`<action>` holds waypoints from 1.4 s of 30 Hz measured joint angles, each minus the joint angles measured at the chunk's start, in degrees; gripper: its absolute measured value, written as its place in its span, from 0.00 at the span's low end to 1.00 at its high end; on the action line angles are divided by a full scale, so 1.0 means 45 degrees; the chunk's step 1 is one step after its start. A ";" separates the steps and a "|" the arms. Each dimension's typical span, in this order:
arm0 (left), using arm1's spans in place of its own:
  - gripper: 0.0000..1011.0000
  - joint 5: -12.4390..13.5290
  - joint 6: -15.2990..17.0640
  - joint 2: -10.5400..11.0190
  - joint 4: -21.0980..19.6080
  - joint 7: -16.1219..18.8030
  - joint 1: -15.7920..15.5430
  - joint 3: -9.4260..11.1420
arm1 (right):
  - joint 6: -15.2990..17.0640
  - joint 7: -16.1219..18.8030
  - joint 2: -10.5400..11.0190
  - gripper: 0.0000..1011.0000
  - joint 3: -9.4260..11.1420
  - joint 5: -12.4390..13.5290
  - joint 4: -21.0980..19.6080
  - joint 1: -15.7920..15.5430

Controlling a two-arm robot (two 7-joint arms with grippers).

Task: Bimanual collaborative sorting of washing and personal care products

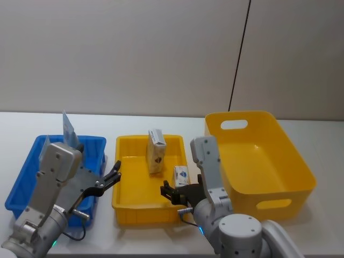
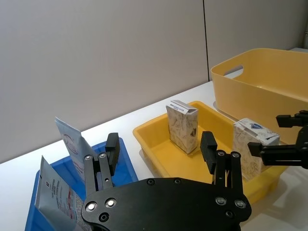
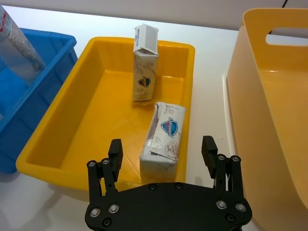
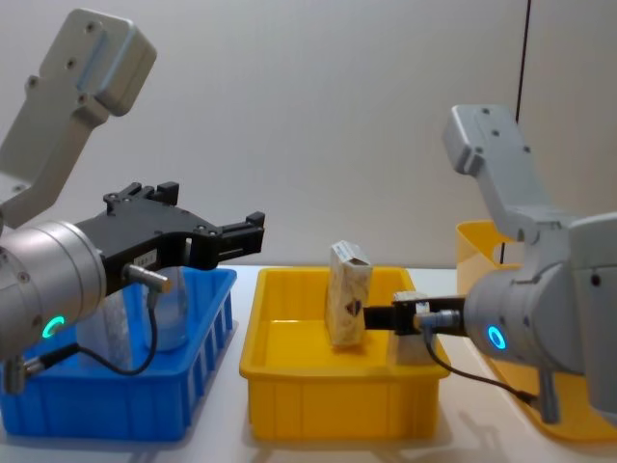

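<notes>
Two printed cartons are in the shallow yellow tray (image 1: 134, 183): one upright (image 1: 156, 151) at the back, and one with a blue logo (image 1: 181, 174) near the front right. My right gripper (image 1: 171, 193) is open just in front of that logo carton (image 3: 163, 132), whose near end sits level with the spread fingers (image 3: 115, 154), not pinched. Pale tubes (image 1: 68, 128) stand in the blue bin (image 1: 32, 156). My left gripper (image 1: 110, 179) hovers open and empty between the blue bin and the tray. From the left wrist, its fingers (image 2: 208, 147) frame the upright carton (image 2: 183, 126).
A deep yellow bin (image 1: 279, 177) with cut-out handles stands at the right, close to the tray. A white tabletop (image 1: 161, 121) runs to a grey wall behind. A black seam runs down the wall at the back right.
</notes>
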 joint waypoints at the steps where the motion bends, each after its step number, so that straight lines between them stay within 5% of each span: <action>1: 0.99 0.0000 0.0000 0.0000 0.0001 0.0000 0.0000 0.0000 | -0.0001 0.0048 -0.0032 0.99 -0.0009 -0.0015 0.0148 0.0107; 23: 0.99 0.0000 0.0000 0.0000 0.0000 0.0000 0.0000 0.0000 | 0.0063 0.0415 -0.0522 0.97 -0.0023 -0.0216 0.2191 0.1333; 42: 0.99 0.0000 0.0000 0.0000 0.0001 0.0000 0.0000 0.0000 | 0.0196 0.0418 -0.0785 0.41 0.0007 -0.0507 0.3033 0.1759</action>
